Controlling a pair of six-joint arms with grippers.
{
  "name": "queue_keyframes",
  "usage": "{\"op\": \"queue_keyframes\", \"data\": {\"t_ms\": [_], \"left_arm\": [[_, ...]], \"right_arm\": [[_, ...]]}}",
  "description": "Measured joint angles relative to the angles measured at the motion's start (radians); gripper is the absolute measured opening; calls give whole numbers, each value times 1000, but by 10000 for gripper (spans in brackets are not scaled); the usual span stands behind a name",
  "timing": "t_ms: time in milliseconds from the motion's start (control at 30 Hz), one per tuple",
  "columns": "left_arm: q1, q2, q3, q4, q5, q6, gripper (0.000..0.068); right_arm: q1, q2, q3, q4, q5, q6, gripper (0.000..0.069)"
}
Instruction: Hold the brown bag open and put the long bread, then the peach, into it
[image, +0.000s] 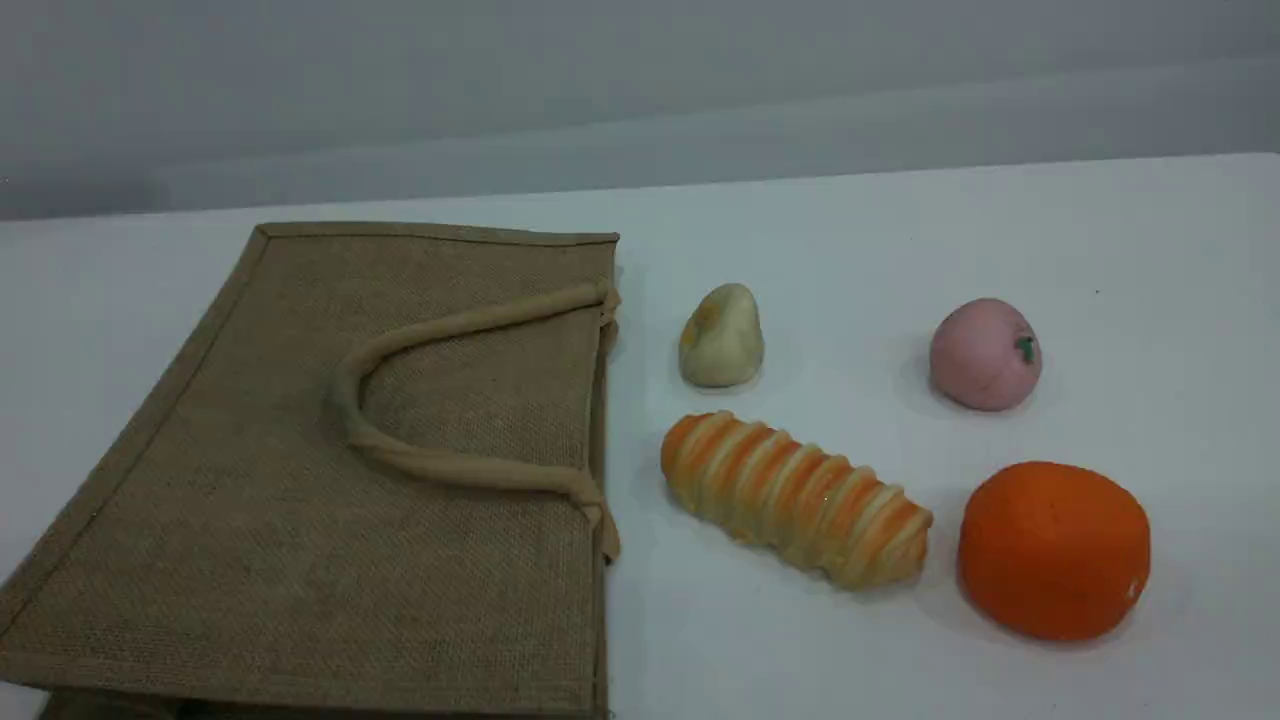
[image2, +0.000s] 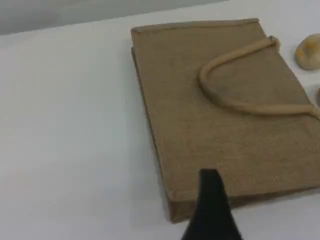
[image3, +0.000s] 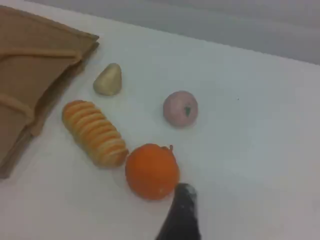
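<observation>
The brown bag (image: 330, 470) lies flat and closed on the left of the table, its beige handle (image: 420, 335) resting on top and its mouth facing right. To its right lies the long bread (image: 795, 497), striped orange and cream. The pink peach (image: 985, 353) sits further right and further back. Neither arm shows in the scene view. In the left wrist view, my left gripper (image2: 210, 200) hovers above the bag's (image2: 225, 115) near corner with nothing in it. Held high, my right gripper (image3: 182, 210) is empty too, looking down on the bread (image3: 94, 132) and the peach (image3: 180, 108).
A pale yellowish pear-shaped lump (image: 721, 336) sits just behind the bread. A big orange ball (image: 1053, 548) rests right of the bread and in front of the peach; it lies just ahead of my right fingertip (image3: 184, 197). White table (image: 850, 230) surrounds everything.
</observation>
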Motion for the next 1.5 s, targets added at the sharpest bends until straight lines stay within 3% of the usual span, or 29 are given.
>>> {"op": "queue_keyframes", "data": {"t_ms": [1300, 1500], "left_arm": [[0, 1, 0, 3, -4, -1, 465], [0, 59, -30, 37, -44, -71, 465]], "right_arm": [[2, 0, 0, 0, 0, 0, 573], [5, 14, -24, 3, -36, 34, 573]]}}
